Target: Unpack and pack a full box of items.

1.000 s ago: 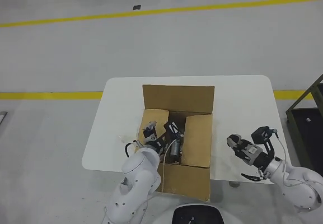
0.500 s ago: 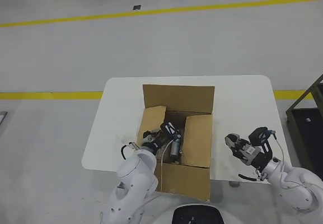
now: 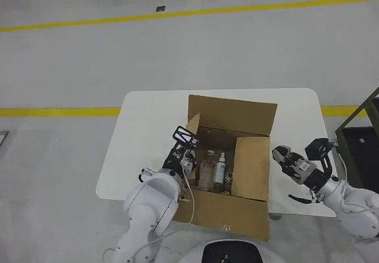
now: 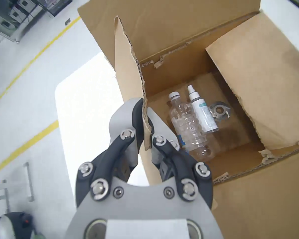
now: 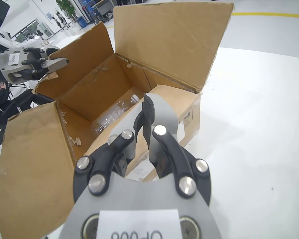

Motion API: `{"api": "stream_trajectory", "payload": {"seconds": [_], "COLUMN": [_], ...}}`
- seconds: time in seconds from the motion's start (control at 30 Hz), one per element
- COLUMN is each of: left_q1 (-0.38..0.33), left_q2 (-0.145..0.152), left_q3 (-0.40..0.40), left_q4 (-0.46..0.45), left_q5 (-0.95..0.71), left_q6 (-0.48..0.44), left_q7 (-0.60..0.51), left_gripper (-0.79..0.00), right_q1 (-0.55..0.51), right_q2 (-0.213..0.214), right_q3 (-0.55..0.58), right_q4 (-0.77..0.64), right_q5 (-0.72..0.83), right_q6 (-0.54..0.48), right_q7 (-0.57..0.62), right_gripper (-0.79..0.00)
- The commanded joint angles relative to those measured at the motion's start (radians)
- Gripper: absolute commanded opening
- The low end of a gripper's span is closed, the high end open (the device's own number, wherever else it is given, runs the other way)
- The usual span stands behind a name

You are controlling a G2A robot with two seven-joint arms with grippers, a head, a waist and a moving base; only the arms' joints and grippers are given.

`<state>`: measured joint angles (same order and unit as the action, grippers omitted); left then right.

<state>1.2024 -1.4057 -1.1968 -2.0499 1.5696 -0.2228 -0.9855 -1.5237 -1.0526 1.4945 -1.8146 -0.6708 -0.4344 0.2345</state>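
An open cardboard box (image 3: 232,115) stands on the white table (image 3: 143,131). My left gripper (image 4: 143,115) is shut on the torn edge of the box's left flap (image 4: 129,70) and holds it upright; it appears as well in the top view (image 3: 184,141) and the right wrist view (image 5: 52,63). On the box floor lie a clear plastic bottle (image 4: 186,128), a white spray bottle (image 4: 201,110) and a roll of clear tape. My right gripper (image 3: 284,158) hovers just right of the box, shut on nothing (image 5: 147,110).
The right flap (image 3: 251,167) folds inward over part of the box. The near flap (image 3: 228,210) hangs out over the table's front edge, and the back flap stands up. A dark green rack (image 3: 373,131) stands beyond the table's right end. Bare tabletop lies left of the box.
The box has slid to the right. My left gripper has swung the left flap from folded-in to upright, uncovering the bottles. The right gripper has shifted slightly right.
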Motion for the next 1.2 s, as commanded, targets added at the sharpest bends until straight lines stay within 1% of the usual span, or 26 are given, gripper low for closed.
{"api": "stream_trajectory", "payload": {"seconds": [0.0,0.03,0.07,0.17,0.33,0.43,0.5,0.53,0.6,0.7,0.83,1.03,1.17], "left_q1": [-0.004,-0.005,-0.007,-0.012,-0.015,-0.011,-0.015,-0.021,-0.019,-0.012,-0.002,0.021,0.041], "left_q2": [-0.001,-0.001,0.001,0.004,0.017,0.022,0.028,0.032,0.038,0.046,0.055,0.067,0.067], "left_q3": [-0.015,-0.022,-0.026,-0.035,-0.043,-0.053,-0.058,-0.059,-0.069,-0.076,-0.091,-0.108,-0.106], "left_q4": [-0.001,0.006,0.016,0.032,0.034,0.027,0.022,0.018,0.017,0.028,0.062,0.117,0.141], "left_q5": [-0.028,-0.025,-0.015,0.009,0.145,0.198,0.266,0.332,0.407,0.509,0.601,0.715,0.723], "left_q6": [0.033,0.04,0.038,0.015,-0.057,-0.079,-0.111,-0.137,-0.128,-0.157,-0.182,-0.208,-0.191], "left_q7": [-0.01,-0.015,-0.025,-0.02,-0.003,0.013,0.022,0.042,0.1,0.143,0.192,0.258,0.276], "left_gripper": [-0.785,-0.483,0.0,0.0,0.0,0.0,0.0,0.0,0.0,0.0,0.0,0.0,0.0], "right_q1": [0.01,0.017,0.025,0.044,0.054,0.054,0.059,0.061,0.064,0.066,0.064,0.06,0.054], "right_q2": [0.0,0.001,0.001,-0.001,-0.004,-0.005,-0.006,-0.006,-0.007,-0.009,-0.011,-0.012,-0.013], "right_q3": [0.0,-0.002,-0.005,-0.025,-0.05,-0.06,-0.068,-0.072,-0.081,-0.095,-0.106,-0.111,-0.113], "right_q4": [-0.002,-0.002,-0.003,-0.005,-0.001,0.004,0.013,0.016,0.022,0.029,0.035,0.044,0.048], "right_q5": [0.024,0.03,0.03,0.014,0.005,0.004,0.005,0.007,0.009,0.009,0.004,-0.008,-0.01], "right_q6": [-0.01,-0.014,-0.016,-0.026,-0.026,-0.025,-0.025,-0.026,-0.025,-0.025,-0.022,-0.012,0.003], "right_q7": [0.026,0.042,0.05,0.061,0.066,0.068,0.072,0.075,0.082,0.089,0.088,0.082,0.074], "right_gripper": [-0.785,-0.785,-0.785,-0.785,-0.785,-0.785,-0.785,-0.785,-0.785,-0.785,-0.785,-0.785,-0.785]}}
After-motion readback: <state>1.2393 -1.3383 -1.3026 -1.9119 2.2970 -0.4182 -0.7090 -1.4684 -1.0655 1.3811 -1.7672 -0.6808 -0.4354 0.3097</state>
